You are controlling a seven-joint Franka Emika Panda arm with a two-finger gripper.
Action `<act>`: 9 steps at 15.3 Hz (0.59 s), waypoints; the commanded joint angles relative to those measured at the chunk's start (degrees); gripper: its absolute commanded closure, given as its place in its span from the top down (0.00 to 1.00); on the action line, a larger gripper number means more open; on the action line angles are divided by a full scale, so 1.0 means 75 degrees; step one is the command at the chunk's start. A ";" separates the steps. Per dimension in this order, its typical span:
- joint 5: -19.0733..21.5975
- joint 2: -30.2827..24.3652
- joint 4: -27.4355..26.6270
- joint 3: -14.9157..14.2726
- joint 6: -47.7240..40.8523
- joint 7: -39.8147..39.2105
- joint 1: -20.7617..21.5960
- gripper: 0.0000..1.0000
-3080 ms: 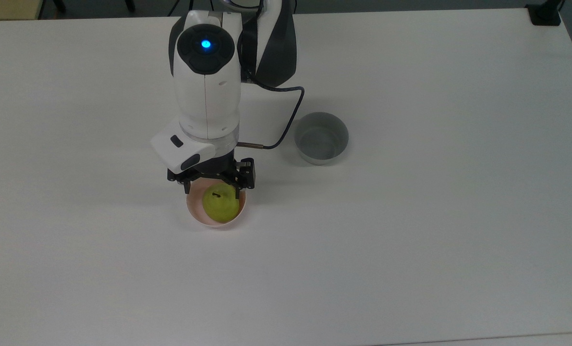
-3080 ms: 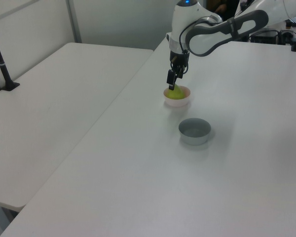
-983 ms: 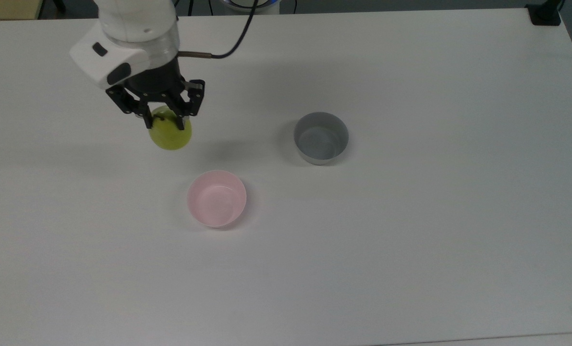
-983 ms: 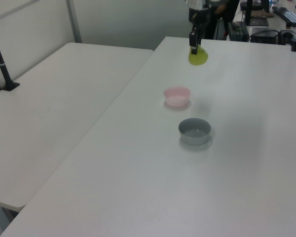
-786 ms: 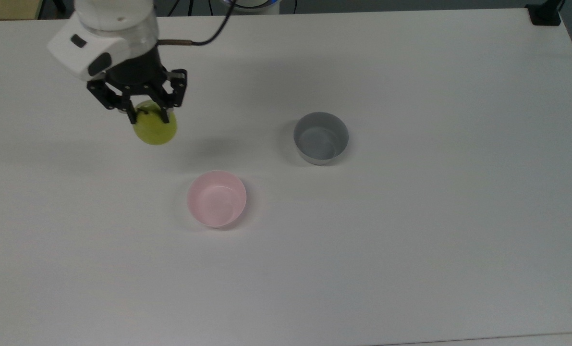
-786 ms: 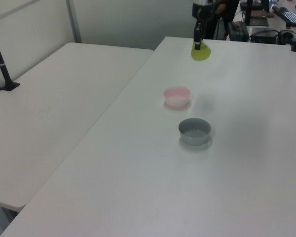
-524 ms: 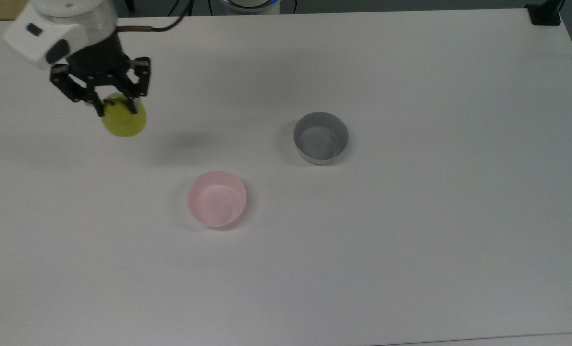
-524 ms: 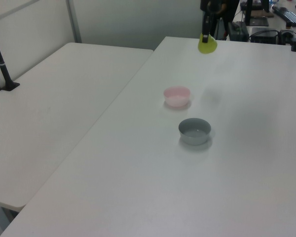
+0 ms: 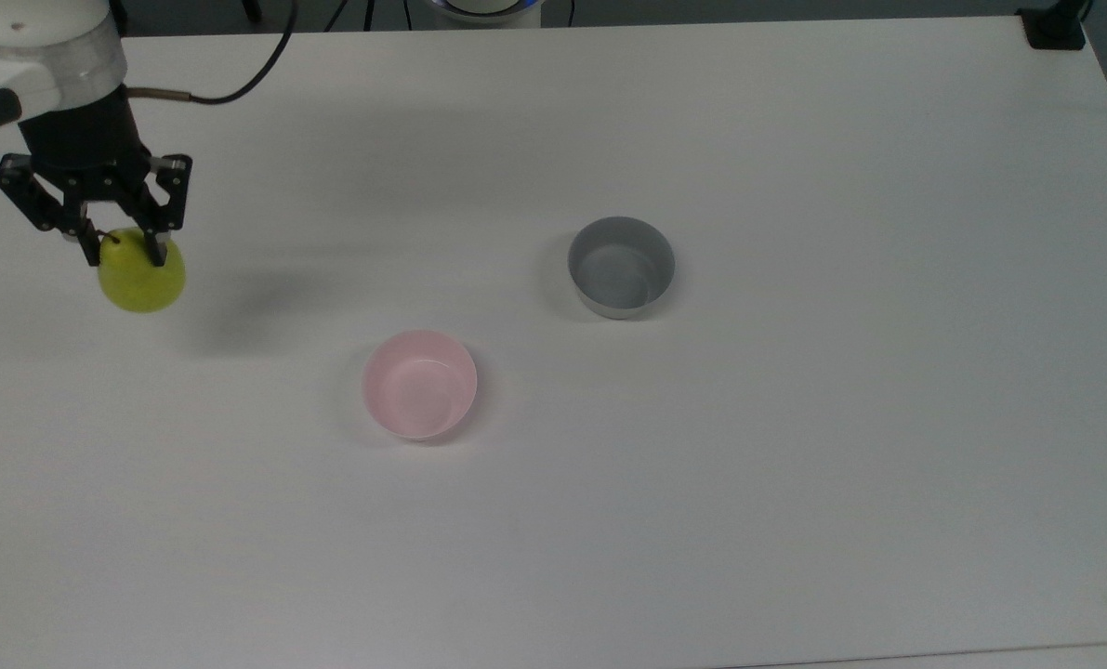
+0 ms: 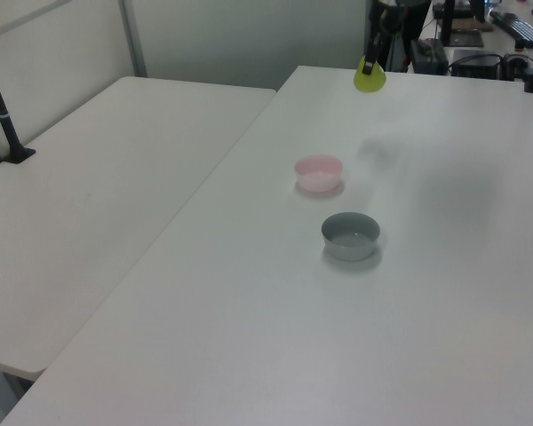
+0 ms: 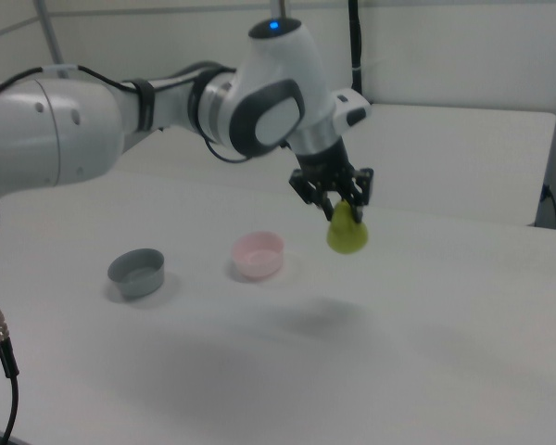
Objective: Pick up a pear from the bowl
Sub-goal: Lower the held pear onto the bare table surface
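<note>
Right view shows the gripper (image 11: pixel 339 206) clamping the pear (image 11: pixel 347 234) high above the white table (image 11: pixel 426 352), beyond the pink bowl (image 11: pixel 259 253).

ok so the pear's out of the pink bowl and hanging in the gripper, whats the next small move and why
Probably lower it toward the table, to set it down and let go. The gripper is shut on the pear, which hangs well above the table, far to the top view's left of the empty pink bowl. The pick looks done, and the fingers pinch only the pear's narrow top, so more swinging risks a slip.
</note>
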 commanded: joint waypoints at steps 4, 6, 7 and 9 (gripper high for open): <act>0.0175 0.0439 -0.0791 -0.0049 0.1359 -0.0158 -0.0451 0.00; 0.0151 0.0685 -0.0780 -0.0061 0.1489 -0.0182 -0.0533 0.00; 0.0151 0.0791 -0.0768 -0.0061 0.1536 -0.0182 -0.0545 0.00; 0.0151 0.0943 -0.0768 -0.0049 0.1757 -0.0182 -0.0545 0.00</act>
